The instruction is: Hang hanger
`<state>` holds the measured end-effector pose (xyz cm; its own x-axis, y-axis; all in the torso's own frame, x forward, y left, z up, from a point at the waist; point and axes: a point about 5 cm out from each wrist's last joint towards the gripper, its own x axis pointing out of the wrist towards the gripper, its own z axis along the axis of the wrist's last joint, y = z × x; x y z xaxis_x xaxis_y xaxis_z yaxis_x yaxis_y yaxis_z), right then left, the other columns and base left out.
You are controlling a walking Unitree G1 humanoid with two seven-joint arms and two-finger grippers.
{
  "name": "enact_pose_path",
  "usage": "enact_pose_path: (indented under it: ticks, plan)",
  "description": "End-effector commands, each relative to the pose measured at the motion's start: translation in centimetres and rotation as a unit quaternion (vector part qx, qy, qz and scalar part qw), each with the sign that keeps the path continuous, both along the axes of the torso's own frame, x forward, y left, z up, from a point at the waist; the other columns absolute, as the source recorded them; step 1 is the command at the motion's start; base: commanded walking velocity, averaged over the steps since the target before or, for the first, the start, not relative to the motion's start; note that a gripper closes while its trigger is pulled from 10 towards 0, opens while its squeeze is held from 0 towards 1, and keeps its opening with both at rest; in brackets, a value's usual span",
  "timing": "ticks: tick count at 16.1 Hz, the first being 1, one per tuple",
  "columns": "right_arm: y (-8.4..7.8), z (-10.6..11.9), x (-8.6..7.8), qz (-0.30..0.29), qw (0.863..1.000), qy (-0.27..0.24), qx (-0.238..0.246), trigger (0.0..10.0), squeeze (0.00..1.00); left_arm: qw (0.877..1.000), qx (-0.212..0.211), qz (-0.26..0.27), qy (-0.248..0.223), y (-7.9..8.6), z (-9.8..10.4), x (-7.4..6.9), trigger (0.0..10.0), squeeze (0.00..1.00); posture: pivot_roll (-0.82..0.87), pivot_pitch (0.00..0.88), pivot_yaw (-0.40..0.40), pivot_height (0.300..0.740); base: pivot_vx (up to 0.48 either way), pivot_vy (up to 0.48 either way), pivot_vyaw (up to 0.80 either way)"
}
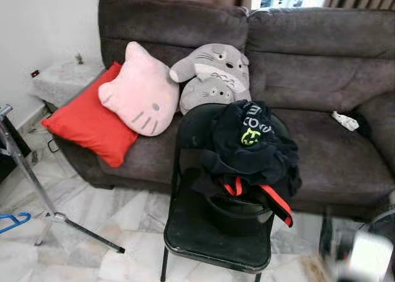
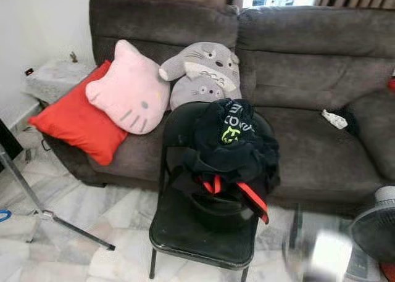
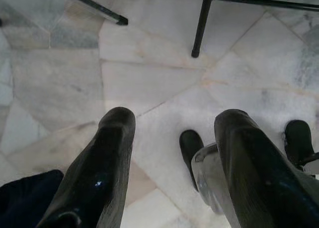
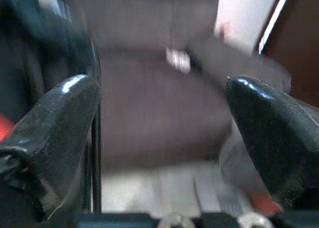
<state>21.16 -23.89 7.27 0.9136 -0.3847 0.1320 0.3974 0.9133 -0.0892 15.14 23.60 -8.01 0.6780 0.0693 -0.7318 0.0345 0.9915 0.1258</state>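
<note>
Sofa (image 1: 308, 78) in dark grey-brown fabric runs across the back of the scene, carrying a red cushion (image 1: 86, 124), a pink cat-face cushion (image 1: 141, 91) leaning on it, and a grey plush creature (image 1: 213, 75) beside that. Black folding chair (image 1: 213, 232) stands on the marble floor (image 1: 111, 220) in front, a heap of black clothing (image 1: 247, 149) with red straps draped over its back and seat. Metal stand (image 1: 37, 189) angles across the floor at the left. Blue hanger (image 1: 13, 221) hangs above the floor at the far left edge, nearer than the stand's foot. Left pincer (image 3: 172, 153) points down at the tiles, fingers spread apart and empty. Right pincer (image 4: 159, 123) faces the sofa seat beside the chair, blurred, fingers wide apart and empty.
</note>
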Motion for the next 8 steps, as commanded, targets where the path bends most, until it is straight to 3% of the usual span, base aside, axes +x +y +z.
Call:
enact_pose_path:
  ticks: [1,3,5,6,8]
  plan:
    - [0.3,3.0,1.8,0.009,0.999,-0.039,-0.008,10.0,0.0,1.0,0.005,-0.009,0.014,-0.2,-0.3,-0.4,10.0,0.0,-0.14,0.057,-0.016,0.74,0.0,0.0,0.0]
    - [1.7,4.9,3.7,0.06,0.997,-0.051,-0.018,10.0,0.0,1.0,0.004,-0.007,0.012,-0.3,-0.3,-0.3,10.0,0.0,-0.13,0.056,-0.018,0.74,0.0,0.0,0.0]
    - [4.0,5.5,5.1,0.141,0.989,-0.045,-0.01,10.0,0.0,1.0,0.004,-0.005,0.012,-0.3,-0.3,-0.4,10.0,0.0,-0.13,0.057,-0.018,0.74,0.0,0.0,0.0]
    - [4.3,5.5,5.1,0.151,0.988,-0.041,-0.005,10.0,0.0,1.0,0.004,-0.004,0.012,-0.3,-0.3,-0.4,10.0,0.0,-0.13,0.057,-0.018,0.74,0.0,0.0,0.0]
    - [5.9,4.3,5.2,0.197,0.98,0.018,0.002,10.0,0.0,1.0,0.004,-0.004,0.016,-0.3,-0.4,-0.8,10.0,0.0,-0.12,0.061,-0.014,0.74,0.0,0.0,0.0]
